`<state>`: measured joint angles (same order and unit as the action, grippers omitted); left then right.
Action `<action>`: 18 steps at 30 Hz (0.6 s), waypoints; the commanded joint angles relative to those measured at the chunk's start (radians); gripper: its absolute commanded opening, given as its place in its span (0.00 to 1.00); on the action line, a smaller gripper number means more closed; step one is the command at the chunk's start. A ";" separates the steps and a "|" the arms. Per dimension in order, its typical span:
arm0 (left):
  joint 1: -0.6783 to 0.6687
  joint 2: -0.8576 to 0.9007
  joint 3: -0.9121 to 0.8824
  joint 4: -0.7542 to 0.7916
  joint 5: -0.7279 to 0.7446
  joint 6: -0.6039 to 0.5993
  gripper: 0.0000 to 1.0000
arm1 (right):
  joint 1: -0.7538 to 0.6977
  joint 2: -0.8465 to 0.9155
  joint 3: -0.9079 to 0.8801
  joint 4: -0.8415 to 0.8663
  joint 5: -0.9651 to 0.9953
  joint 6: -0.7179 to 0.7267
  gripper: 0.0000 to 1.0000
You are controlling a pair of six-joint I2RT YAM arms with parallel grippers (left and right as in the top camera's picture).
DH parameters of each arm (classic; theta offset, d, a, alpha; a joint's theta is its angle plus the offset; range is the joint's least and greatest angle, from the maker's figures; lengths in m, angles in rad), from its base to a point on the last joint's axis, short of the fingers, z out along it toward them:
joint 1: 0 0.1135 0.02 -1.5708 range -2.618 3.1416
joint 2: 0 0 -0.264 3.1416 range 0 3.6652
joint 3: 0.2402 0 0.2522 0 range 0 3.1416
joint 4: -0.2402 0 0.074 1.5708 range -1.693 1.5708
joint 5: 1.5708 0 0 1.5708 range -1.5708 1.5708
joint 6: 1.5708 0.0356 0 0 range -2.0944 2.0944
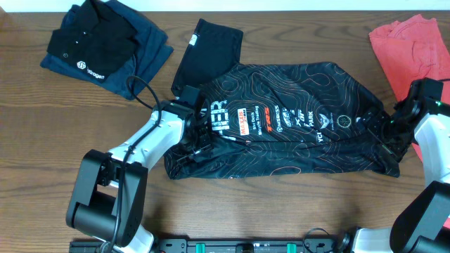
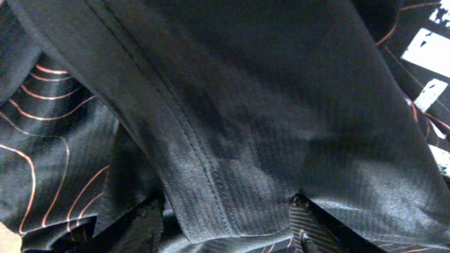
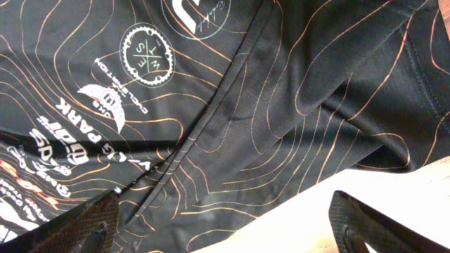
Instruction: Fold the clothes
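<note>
On the jersey (image 1: 295, 144), right of the middle, the white word PARK (image 3: 69, 118) reads plainly. Beside it is a round cog badge (image 3: 145, 50), with the small letters W, E, S and T inside. Big white letters (image 1: 218, 112) at the left look like ER. The black polo (image 1: 91, 39), far left, has a white logo (image 1: 83, 67) with an unreadable word.

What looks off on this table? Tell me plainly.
The sports jersey lies slanted and uneven: one sleeve sticks out toward the far edge, and fabric bunches in wrinkles at the left gripper. Nothing looks spilled or torn.

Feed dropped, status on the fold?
Left gripper in jersey fabric, jaws unclear. Right gripper open over hem. Jersey rumpled, not folded. Coral garment at right edge.
</note>
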<state>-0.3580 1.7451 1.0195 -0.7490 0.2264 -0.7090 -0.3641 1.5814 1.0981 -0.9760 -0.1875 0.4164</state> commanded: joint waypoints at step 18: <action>-0.001 0.019 -0.010 0.026 0.002 0.006 0.25 | 0.011 0.006 -0.002 -0.005 -0.008 0.001 0.93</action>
<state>-0.3580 1.7481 1.0195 -0.7238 0.2302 -0.7063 -0.3641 1.5814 1.0981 -0.9791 -0.1875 0.4164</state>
